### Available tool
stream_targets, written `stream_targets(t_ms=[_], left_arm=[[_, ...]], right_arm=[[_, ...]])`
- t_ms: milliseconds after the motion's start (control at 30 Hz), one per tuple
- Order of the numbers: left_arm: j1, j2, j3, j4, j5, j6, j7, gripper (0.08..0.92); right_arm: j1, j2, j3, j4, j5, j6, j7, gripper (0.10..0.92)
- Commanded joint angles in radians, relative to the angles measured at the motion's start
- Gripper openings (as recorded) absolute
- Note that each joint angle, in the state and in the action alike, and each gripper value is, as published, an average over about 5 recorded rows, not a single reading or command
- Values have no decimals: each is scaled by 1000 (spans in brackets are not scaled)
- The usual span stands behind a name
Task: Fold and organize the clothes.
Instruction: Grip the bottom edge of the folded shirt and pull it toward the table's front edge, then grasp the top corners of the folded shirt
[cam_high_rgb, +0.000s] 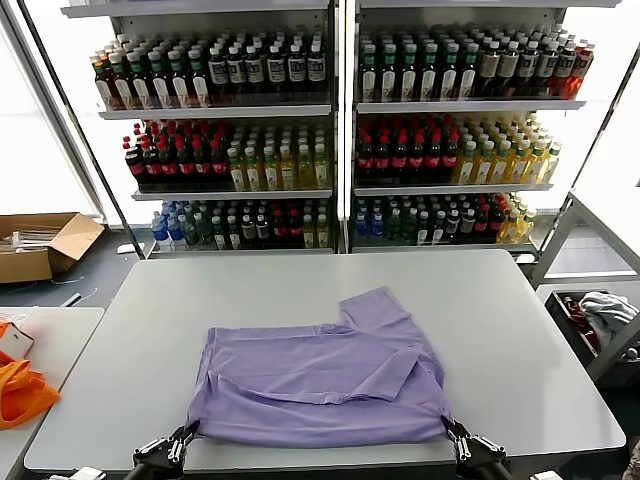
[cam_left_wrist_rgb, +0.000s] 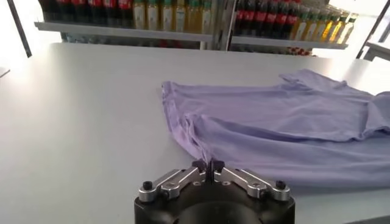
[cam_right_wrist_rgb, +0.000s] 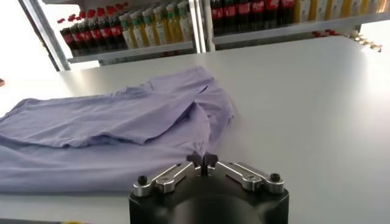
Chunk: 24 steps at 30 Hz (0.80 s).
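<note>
1. Two stray things are sitting off to the far left in the head view: an open cardboard box (cam_high_rgb: 38, 243) on the floor and a bunch of orange fabric (cam_high_rgb: 20, 388) on a side table (cam_high_rgb: 62, 330).
2. Low at the near left corner of the shirt, the left gripper (cam_high_rgb: 187, 433) is reaching in from the table's front edge; in its wrist view its fingertips (cam_left_wrist_rgb: 199, 165) are meeting on a pinch of lavender cloth, so the jaws are pressing together on the shirt's corner.
3. Spreading across the near half of the grey table (cam_high_rgb: 180, 300), the lavender T-shirt (cam_high_rgb: 320, 375) is lying partly folded, its plain side showing, with one short sleeve (cam_high_rgb: 375, 305) sticking out toward the shelves and a folded flap resting on its right part.
4. At the shirt's near right corner the right gripper (cam_high_rgb: 449, 429) is mirroring the other one's position; its wrist view is showing the fingertips (cam_right_wrist_rgb: 209, 159) opening at the corner of the fabric, jaws letting go of the cloth.
5. Behind the table, shelves of bottled drinks (cam_high_rgb: 330, 130) are filling the background.
6. Farthest right, a bin holding crumpled items (cam_high_rgb: 600, 320) is standing beside the table.
</note>
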<state>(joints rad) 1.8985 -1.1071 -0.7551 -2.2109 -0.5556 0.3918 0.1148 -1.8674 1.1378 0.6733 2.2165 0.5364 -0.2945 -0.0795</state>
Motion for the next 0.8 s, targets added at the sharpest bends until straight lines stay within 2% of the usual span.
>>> stream_targets(t_ms=[33, 233, 433, 633, 800], left_arm=[[78, -24, -71, -78, 13, 3, 1, 214], [31, 27, -112, -70, -16, 20, 0, 387], [-149, 128, -86, -13, -102, 43, 4, 560], [-357, 223, 37, 166, -125, 44, 64, 733], [-542, 289, 137, 294, -160, 56, 95, 817]], right_arm=[[-26, 2, 24, 28, 32, 14, 5, 320], [9, -27, 98, 15, 80, 20, 7, 484], [172, -126, 160, -42, 126, -36, -19, 657], [524, -231, 38, -263, 79, -151, -164, 800], [791, -239, -128, -464, 35, -187, -270, 822]])
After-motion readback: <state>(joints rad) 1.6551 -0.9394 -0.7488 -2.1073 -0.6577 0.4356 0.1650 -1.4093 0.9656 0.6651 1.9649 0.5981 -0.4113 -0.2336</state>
